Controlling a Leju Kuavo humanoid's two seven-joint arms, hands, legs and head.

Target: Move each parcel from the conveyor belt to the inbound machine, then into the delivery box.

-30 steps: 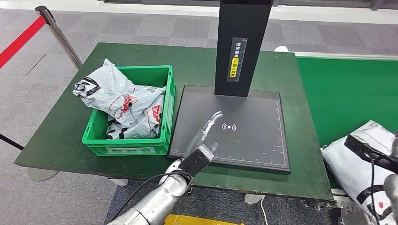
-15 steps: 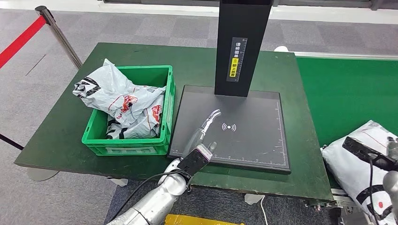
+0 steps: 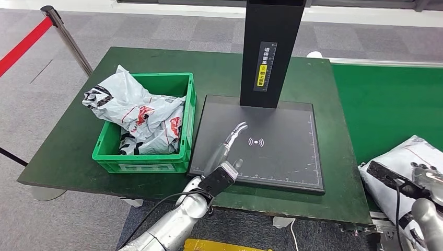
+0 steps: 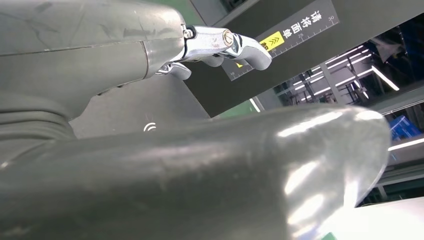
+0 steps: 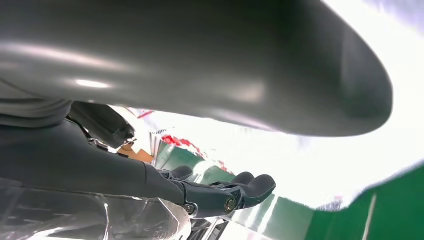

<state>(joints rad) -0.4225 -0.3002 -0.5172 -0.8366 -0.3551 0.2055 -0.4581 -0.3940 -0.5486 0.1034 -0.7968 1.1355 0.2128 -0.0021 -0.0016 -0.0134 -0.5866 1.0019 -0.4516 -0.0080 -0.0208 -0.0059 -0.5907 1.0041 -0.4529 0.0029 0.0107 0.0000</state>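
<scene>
A white parcel (image 3: 405, 157) with black and red print lies on the green conveyor belt (image 3: 386, 104) at the near right. My right hand (image 3: 424, 175) is over its near part, thumb and fingers (image 5: 235, 192) spread apart, and the bright parcel (image 5: 280, 150) shows between them. My left hand (image 3: 230, 149) hovers open above the inbound machine's dark platform (image 3: 282, 157), fingers (image 4: 225, 42) stretched toward the black pillar (image 3: 271, 52). The green delivery box (image 3: 109, 159) on the left holds several white parcels (image 3: 141, 117).
The machine and box stand on a green table (image 3: 68, 146). A stanchion with a red strap (image 3: 60, 31) stands at the far left. Grey floor lies beyond the table's edges.
My right hand has come down over the parcel on the belt. The parcel and my left hand have stayed where they were.
</scene>
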